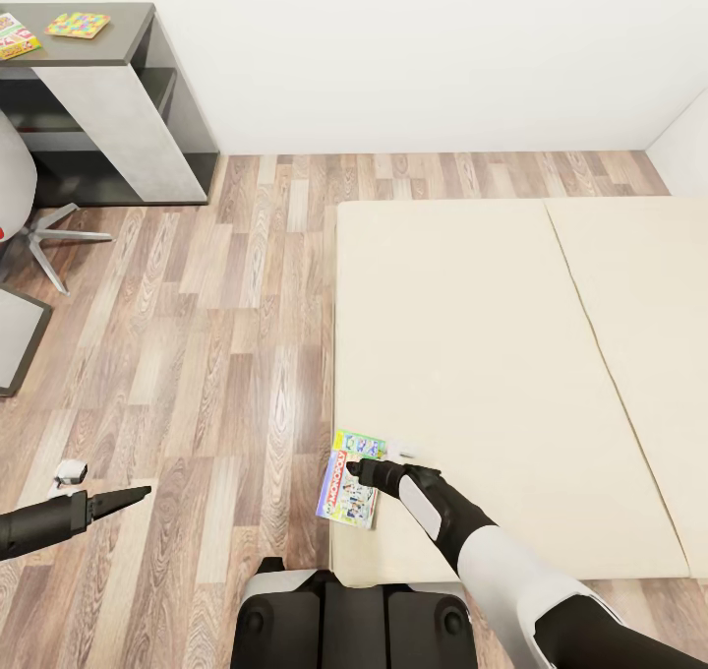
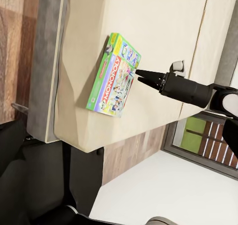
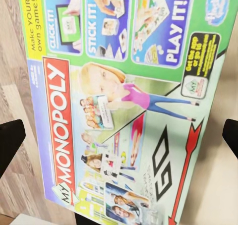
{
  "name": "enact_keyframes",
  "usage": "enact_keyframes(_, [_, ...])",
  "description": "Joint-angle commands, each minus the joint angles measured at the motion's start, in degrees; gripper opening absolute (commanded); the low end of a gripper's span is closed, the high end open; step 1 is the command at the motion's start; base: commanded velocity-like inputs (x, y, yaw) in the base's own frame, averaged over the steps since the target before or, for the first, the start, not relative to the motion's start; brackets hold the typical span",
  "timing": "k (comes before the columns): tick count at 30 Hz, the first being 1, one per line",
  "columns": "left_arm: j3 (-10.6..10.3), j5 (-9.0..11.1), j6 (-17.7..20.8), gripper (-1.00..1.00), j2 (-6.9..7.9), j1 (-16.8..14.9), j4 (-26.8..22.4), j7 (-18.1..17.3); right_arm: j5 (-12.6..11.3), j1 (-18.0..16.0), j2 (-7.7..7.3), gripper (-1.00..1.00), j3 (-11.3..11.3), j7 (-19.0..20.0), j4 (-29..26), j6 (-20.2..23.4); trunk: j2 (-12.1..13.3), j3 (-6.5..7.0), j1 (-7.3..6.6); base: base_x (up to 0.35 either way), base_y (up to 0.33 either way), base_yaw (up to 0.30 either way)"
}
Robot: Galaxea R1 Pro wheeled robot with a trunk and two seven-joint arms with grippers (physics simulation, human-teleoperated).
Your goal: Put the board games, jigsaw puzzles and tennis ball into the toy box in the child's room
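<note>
Right gripper point(image 1: 356, 471) hangs right over the Monopoly box point(image 1: 349, 480), fingers spread wide on either side of it in the wrist view, nothing gripped yet. The box lies flat at the bed's point(image 1: 472, 354) near corner, partly overhanging the edge. I'd use that overhang for the pinch. Left gripper point(image 1: 138, 493) hangs over the floor, looks closed and empty.

Bright even simulator light, soft faint shadows, no glare, close wrist render slightly soft
</note>
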Motion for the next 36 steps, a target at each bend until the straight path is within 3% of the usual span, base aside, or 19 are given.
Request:
enact_keyframes(1, [0.09, -0.50, 0.60, 1.00, -0.01, -0.03, -0.05, -0.46, 0.05, -0.03, 0.00, 1.00, 0.07, 0.05, -0.02, 0.18, -0.09, -0.06, 0.03, 0.000, 0.000, 0.000])
enact_keyframes(36, [0.09, -0.50, 0.59, 1.00, -0.01, -0.03, -0.05, -0.46, 0.01, -0.03, 0.00, 1.00, 0.86, 0.05, -0.02, -0.03, -0.09, -0.06, 0.03, 0.000, 0.000, 0.000])
